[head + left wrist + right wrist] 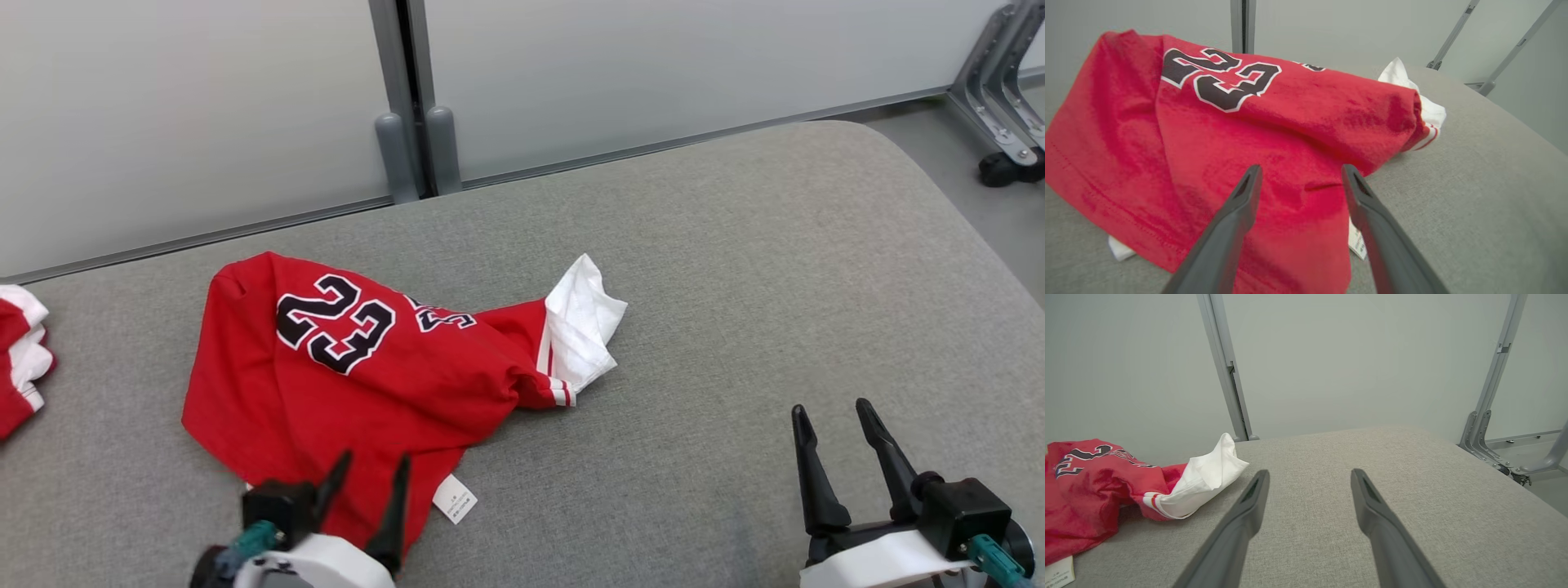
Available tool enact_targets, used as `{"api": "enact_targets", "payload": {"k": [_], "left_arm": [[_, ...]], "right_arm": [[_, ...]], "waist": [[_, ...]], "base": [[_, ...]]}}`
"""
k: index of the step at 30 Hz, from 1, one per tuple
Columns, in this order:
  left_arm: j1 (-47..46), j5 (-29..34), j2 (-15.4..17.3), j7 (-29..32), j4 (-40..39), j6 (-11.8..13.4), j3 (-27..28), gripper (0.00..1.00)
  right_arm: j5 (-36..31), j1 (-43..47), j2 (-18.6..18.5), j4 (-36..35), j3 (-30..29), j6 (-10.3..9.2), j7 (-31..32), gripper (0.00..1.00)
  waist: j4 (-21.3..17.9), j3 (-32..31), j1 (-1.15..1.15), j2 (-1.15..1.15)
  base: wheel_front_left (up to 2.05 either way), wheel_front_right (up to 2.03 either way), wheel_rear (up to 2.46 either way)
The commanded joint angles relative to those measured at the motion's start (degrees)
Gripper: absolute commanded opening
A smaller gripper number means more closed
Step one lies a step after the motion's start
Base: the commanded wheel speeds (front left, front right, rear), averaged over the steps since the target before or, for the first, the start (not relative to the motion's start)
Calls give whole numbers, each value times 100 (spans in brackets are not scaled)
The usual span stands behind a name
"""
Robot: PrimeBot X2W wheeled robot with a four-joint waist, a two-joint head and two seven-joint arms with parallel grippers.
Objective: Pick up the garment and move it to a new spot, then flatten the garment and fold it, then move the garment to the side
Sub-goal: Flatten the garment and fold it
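The garment (351,367) is a red jersey with a black 23 and a white sleeve, lying crumpled on the grey padded surface (735,286). My left gripper (371,474) hangs open over the garment's near hem, nothing between its fingers; in the left wrist view the left gripper (1300,171) frames red cloth of the garment (1249,122) below. A white care label (454,498) sticks out beside it. My right gripper (829,412) stands open over bare grey padding at the lower right, well clear of the garment (1098,486); the right gripper (1308,473) holds nothing.
Another red and white cloth (20,359) lies at the far left edge. Grey wall panels with a post (408,106) run behind the surface. A metal stand with a wheel (1008,122) sits on the floor at the far right, past the rounded edge.
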Motion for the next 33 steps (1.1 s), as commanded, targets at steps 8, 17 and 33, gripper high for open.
{"api": "enact_targets", "payload": {"k": [8, 17, 33], "left_arm": [[59, 140, -199, 738, -1, 186, -570, 100], [12, 184, -82, 1114, 568, 231, -755, 0], [1416, -440, 1181, 1583, -1647, 411, -342, 100]], "right_arm": [[-31, -50, -34, 3, 55, 3, -30, 100], [36, -2, -33, 1, -9, 3, -30, 100], [8, 68, -33, -14, -69, 3, -30, 100]], "waist": [[42, 20, 0, 0], [-1, 55, 0, 0], [239, 2, 0, 0]], "base": [[0, 0, 0], [0, 0, 0], [0, 0, 0]]}}
